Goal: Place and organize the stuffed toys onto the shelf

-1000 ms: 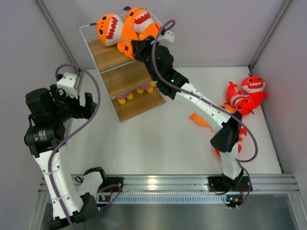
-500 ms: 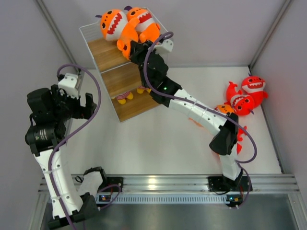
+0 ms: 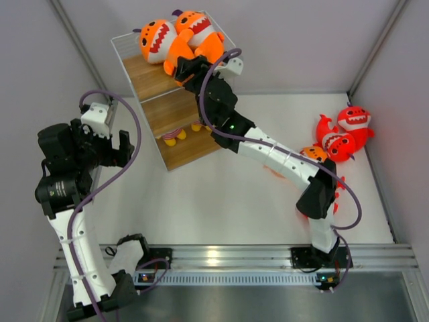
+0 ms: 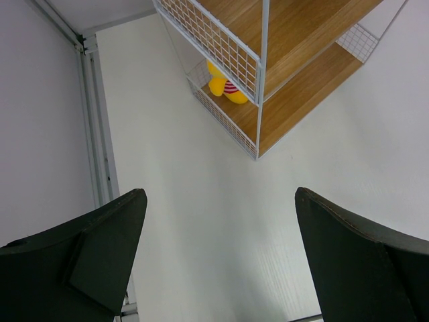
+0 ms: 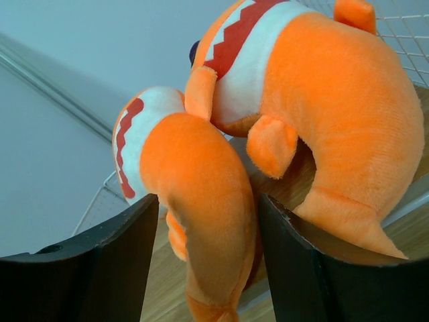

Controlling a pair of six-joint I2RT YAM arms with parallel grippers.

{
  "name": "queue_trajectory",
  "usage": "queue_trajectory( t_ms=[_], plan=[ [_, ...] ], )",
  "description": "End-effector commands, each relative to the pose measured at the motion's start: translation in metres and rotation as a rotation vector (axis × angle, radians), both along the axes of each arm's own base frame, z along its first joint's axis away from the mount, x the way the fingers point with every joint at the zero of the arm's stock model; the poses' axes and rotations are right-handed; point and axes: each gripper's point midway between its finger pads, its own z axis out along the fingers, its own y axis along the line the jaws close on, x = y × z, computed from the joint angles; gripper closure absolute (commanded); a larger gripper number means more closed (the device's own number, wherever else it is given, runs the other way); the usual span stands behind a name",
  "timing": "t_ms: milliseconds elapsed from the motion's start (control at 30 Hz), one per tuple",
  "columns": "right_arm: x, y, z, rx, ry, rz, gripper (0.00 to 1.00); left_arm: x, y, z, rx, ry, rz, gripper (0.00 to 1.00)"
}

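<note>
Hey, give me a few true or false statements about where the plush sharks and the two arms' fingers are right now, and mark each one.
1. Two orange sharks lie on the top board of the shelf. True.
2. The left fingers hold a red shark. False: they are spread wide and empty, over bare table beside the shelf.
3. The right fingers stand on either side of an orange shark's tail. True.
4. The red sharks sit on a lower shelf board. False: they lie on the table on the right arm's side; small yellow-footed figures are on a lower board.
</note>
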Motion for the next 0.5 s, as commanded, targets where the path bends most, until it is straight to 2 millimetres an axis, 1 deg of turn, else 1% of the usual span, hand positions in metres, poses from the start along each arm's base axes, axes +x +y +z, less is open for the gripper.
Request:
queue_trajectory(
  t_ms=[0, 67, 100, 167, 200, 233, 267, 300, 333, 367, 400, 433, 467],
  plan=[
    [-0.034, -0.027, 0.068, 0.090, -0.116, 0.030, 0.39, 0.004, 0.000, 0.008, 0.014, -0.035, -0.005, 0.02],
    [-0.040, -0.027, 0.071, 0.079, -0.134, 0.040, 0.36, 0.003, 0.001, 0.009, 0.014, -0.036, -0.003, 0.02],
    [-0.043, -0.031, 0.076, 0.080, -0.143, 0.041, 0.36, 0.003, 0.001, 0.009, 0.016, -0.036, -0.003, 0.02],
    [-0.051, -0.029, 0.082, 0.047, -0.172, 0.057, 0.32, 0.003, 0.001, 0.010, 0.016, -0.037, 0.000, 0.02],
    [-0.056, -0.031, 0.090, 0.033, -0.192, 0.066, 0.31, 0.003, 0.001, 0.010, 0.016, -0.037, 0.000, 0.02],
    [-0.062, -0.035, 0.103, 0.000, -0.224, 0.064, 0.27, 0.003, 0.001, 0.010, 0.016, -0.039, 0.000, 0.02],
    [-0.067, -0.029, 0.102, -0.073, -0.227, 0.100, 0.25, 0.003, 0.002, 0.011, 0.020, -0.041, 0.002, 0.02],
    [-0.073, -0.033, 0.110, -0.113, -0.239, 0.114, 0.22, 0.003, 0.003, 0.012, 0.023, -0.044, 0.008, 0.02],
    [-0.080, -0.042, 0.126, -0.177, -0.268, 0.111, 0.18, 0.002, 0.003, 0.012, 0.024, -0.043, 0.010, 0.02],
    [-0.084, -0.039, 0.116, -0.285, -0.246, 0.146, 0.16, 0.002, 0.004, 0.011, 0.026, -0.040, 0.013, 0.02],
    [-0.092, -0.053, 0.120, -0.337, -0.240, 0.144, 0.14, 0.002, 0.003, 0.010, 0.024, -0.039, 0.013, 0.02],
    [-0.096, -0.063, 0.118, -0.425, -0.243, 0.128, 0.12, 0.002, 0.003, 0.010, 0.023, -0.039, 0.010, 0.02],
    [-0.098, -0.073, 0.111, -0.488, -0.230, 0.115, 0.08, 0.001, 0.003, 0.009, 0.021, -0.037, 0.011, 0.02]
  ],
)
